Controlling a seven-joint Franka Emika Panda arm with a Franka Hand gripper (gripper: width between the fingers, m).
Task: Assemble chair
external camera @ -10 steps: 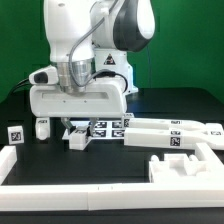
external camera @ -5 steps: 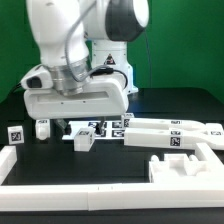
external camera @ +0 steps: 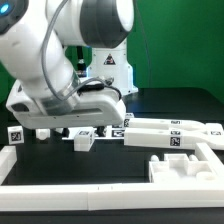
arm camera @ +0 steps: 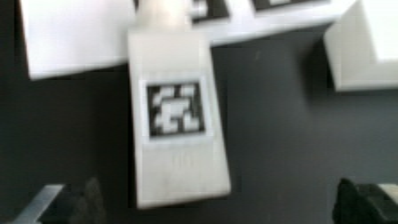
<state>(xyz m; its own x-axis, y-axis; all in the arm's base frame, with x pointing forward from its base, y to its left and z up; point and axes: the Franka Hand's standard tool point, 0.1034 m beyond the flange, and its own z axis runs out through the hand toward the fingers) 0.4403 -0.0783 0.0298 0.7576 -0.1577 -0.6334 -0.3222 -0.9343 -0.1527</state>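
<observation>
The large white robot arm (external camera: pixel 62 60) is leaning over the black worktop (external camera: pixel 120 158) toward the exterior view's left, its broad white hand hanging low above the loose parts of the chair. In the wrist view the gripper (arm camera: pixel 222 204) is standing wide apart: its two dark fingers (arm camera: pixel 71 203) are showing at opposite edges of the picture, each well clear of the long white plastic bar with a black-and-white square tag (arm camera: pixel 178 110) that is lying flat on the worktop between them, so nothing is being held. In the exterior view a squat white tagged block (external camera: pixel 82 139) is sitting just under the hand; whether it is that same bar seen end-on cannot be told. A small white tagged cube (external camera: pixel 15 133) and a small white peg (external camera: pixel 43 131) are standing near each other at the exterior view's left. Two long white tagged beams (external camera: pixel 175 133) are lying side by side at the exterior view's right, and a blocky white notched panel (external camera: pixel 180 168) is resting in front of them. A long white border rail (external camera: pixel 100 190) is running along the near edge of the worktop, in front of all these parts.
</observation>
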